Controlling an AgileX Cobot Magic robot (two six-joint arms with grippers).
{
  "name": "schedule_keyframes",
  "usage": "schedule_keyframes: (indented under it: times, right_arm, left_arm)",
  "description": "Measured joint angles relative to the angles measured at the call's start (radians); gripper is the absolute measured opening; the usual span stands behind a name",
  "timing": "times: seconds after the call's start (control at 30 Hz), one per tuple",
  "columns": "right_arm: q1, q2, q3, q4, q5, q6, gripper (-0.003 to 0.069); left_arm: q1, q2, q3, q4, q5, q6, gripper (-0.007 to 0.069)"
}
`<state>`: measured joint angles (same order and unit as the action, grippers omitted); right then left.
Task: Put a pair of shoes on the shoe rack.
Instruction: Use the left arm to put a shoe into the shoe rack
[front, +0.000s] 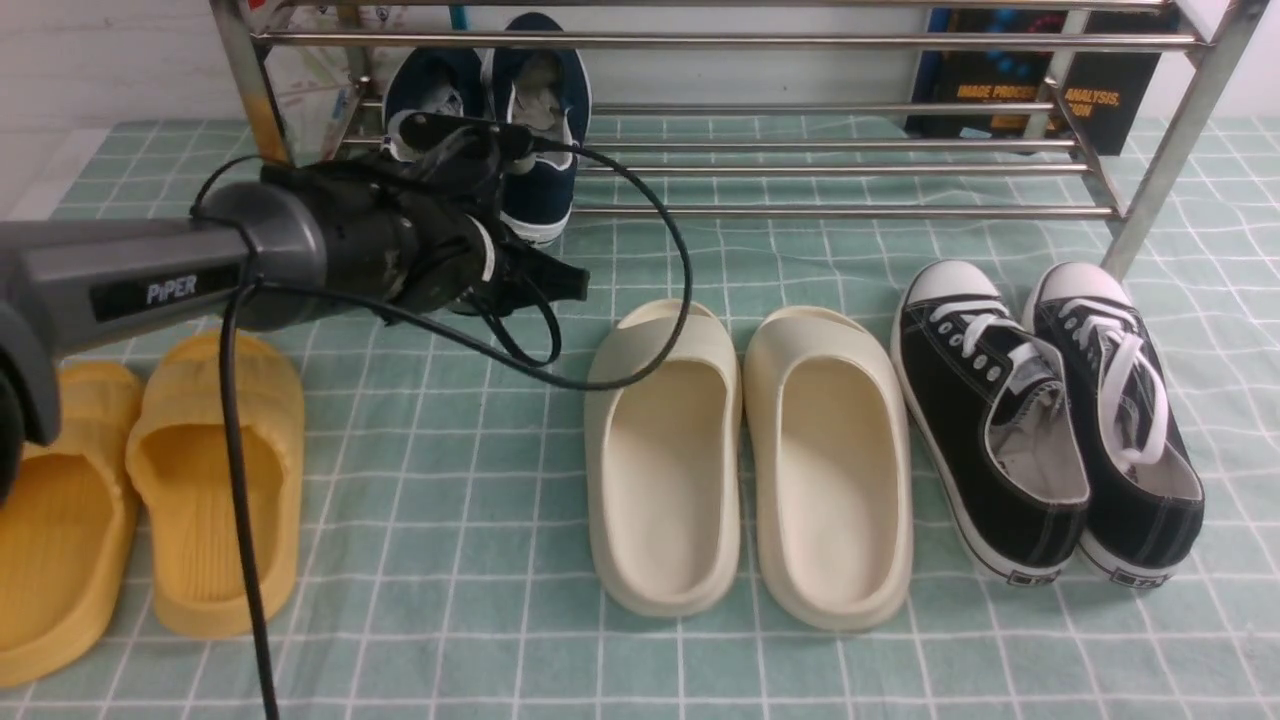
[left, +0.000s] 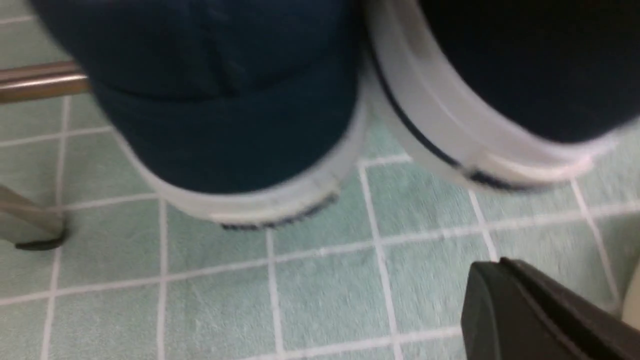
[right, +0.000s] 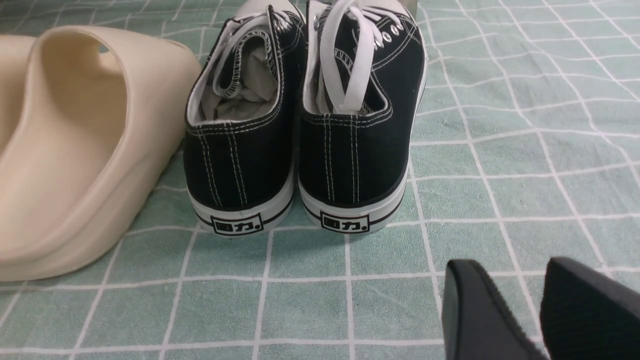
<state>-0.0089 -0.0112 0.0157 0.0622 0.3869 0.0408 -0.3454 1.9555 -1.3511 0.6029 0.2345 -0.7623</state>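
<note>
The two navy slip-on shoes (front: 540, 130) lie side by side on the lower bars of the shiny metal shoe rack (front: 800, 42), at its left end. Their heels face me and stick out past the front bar. My left gripper (front: 565, 282) is just in front of the heels, low over the cloth, shut and empty. In the left wrist view the two white-soled heels (left: 225, 140) fill the top, with the shut gripper (left: 500, 272) below them. My right gripper (right: 515, 272) is open and empty, above the cloth in front of the black sneakers; it does not show in the front view.
Cream slippers (front: 750, 450) stand mid-table, black lace-up sneakers (front: 1050, 420) to their right, yellow slippers (front: 150, 500) at the left under my left arm. The arm's cable (front: 640, 300) loops toward the cream slippers. A dark book (front: 1040, 90) stands behind the rack.
</note>
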Motion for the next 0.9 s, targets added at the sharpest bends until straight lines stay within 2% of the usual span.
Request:
schedule_keyframes:
  times: [0.1, 0.17, 0.27, 0.43, 0.9]
  right_arm:
    - [0.000, 0.000, 0.000, 0.000, 0.000, 0.000, 0.0239]
    - [0.000, 0.000, 0.000, 0.000, 0.000, 0.000, 0.0239]
    - [0.000, 0.000, 0.000, 0.000, 0.000, 0.000, 0.0239]
    - [0.000, 0.000, 0.000, 0.000, 0.000, 0.000, 0.0239]
    - [0.000, 0.000, 0.000, 0.000, 0.000, 0.000, 0.0239]
  left_arm:
    - [0.028, 0.000, -0.011, 0.000, -0.014, -0.094, -0.0013]
    - [0.069, 0.002, -0.014, 0.001, -0.050, -0.202, -0.0013]
    - [0.103, 0.011, -0.014, 0.002, -0.098, -0.248, -0.0013]
    - [0.125, 0.012, -0.014, 0.008, -0.116, -0.258, -0.0013]
    - [0.129, -0.062, -0.062, 0.039, -0.034, -0.262, -0.0013]
